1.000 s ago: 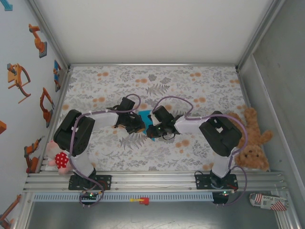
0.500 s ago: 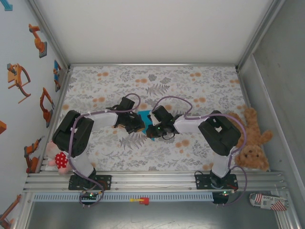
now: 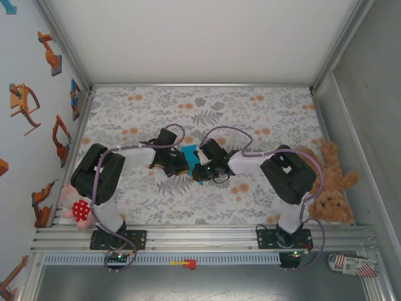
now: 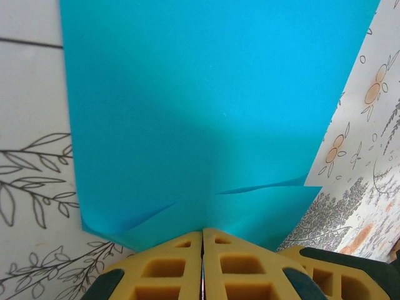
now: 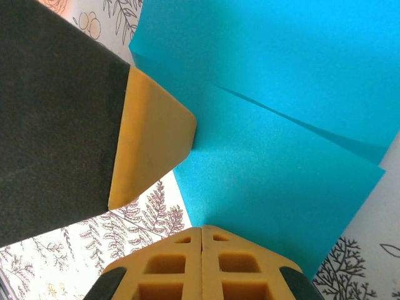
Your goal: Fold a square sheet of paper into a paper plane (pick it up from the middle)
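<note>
The square sheet of paper point(image 3: 189, 151) is bright turquoise and lies mid-table on the floral cloth, mostly hidden under both grippers. In the left wrist view the paper point(image 4: 206, 106) shows two slanting creases and runs into the tips of my left gripper point(image 4: 202, 231), which is shut and pinching its near edge. My right gripper point(image 5: 202, 228) is shut, its tips against the paper point(image 5: 275, 125) at the sheet's near edge; whether paper sits between its fingers is unclear. One yellow finger point(image 5: 150, 137) of the left gripper touches the sheet. From above, left gripper point(image 3: 183, 167) and right gripper point(image 3: 197, 172) nearly meet.
A brown teddy bear point(image 3: 330, 188) leans at the right wall and a pink plush toy point(image 3: 74, 207) lies by the left arm's base. The floral tablecloth point(image 3: 250, 113) is fenced by metal frame walls, with open cloth behind the grippers.
The left jaws have closed the last little bit on the paper. The right arm has hardly moved; the paper stays in place.
</note>
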